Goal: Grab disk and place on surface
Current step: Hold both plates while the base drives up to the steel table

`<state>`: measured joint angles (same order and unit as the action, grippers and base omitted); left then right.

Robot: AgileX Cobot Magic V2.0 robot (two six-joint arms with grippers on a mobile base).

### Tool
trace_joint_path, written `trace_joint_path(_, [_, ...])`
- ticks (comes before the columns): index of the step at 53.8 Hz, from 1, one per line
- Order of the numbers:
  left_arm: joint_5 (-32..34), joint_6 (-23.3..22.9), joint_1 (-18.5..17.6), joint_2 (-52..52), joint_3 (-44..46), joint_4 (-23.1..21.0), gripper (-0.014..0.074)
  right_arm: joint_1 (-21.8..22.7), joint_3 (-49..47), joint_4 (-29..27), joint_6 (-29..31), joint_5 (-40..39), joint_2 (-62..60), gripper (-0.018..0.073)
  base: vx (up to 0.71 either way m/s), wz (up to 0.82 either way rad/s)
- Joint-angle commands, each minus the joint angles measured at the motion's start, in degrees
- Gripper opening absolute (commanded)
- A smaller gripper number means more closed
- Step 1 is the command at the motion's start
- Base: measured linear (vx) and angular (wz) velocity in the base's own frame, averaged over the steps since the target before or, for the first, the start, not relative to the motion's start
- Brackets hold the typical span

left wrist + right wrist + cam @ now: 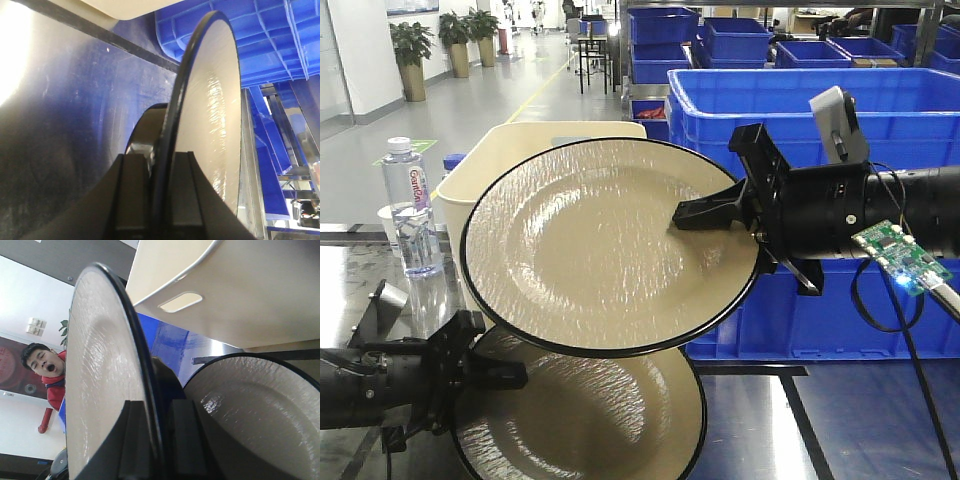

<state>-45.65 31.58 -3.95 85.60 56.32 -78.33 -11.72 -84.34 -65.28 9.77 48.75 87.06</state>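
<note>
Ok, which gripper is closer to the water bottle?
Left. The left gripper, shut on the lower plate, sits close in front of the water bottle; the right gripper holds the raised plate far across from it.

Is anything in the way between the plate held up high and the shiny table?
Yes. A second plate, pinched by the left claw, lies just below the raised plate in the right claw. Bare table shows on the right claw's side.

Industrial hall with storage racks
Big blue plastic crates (840,110) fill grey metal shelving (924,35) beside a polished grey floor (500,110) with a yellow painted line; the dark glossy tabletop (880,430) is marked with black tape lines
</note>
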Motion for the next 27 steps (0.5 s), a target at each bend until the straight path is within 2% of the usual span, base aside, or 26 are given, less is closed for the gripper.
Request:
trace_joint_path(1, [-1.9,-1.0,-0.1,-2.6,1.7,-6.3,-0.0001,0.4,-2.4,-6.6,-0.5,-2.6,-2.5,-0.0008,0.01,-0.01])
trace_joint_path(27, [-1.8,-1.0,-0.1,-2.6,1.7,-6.5,0.0000,0.4,-2.4,-6.6,-0.5,-2.6,-2.5,-0.0008,0.00,0.00])
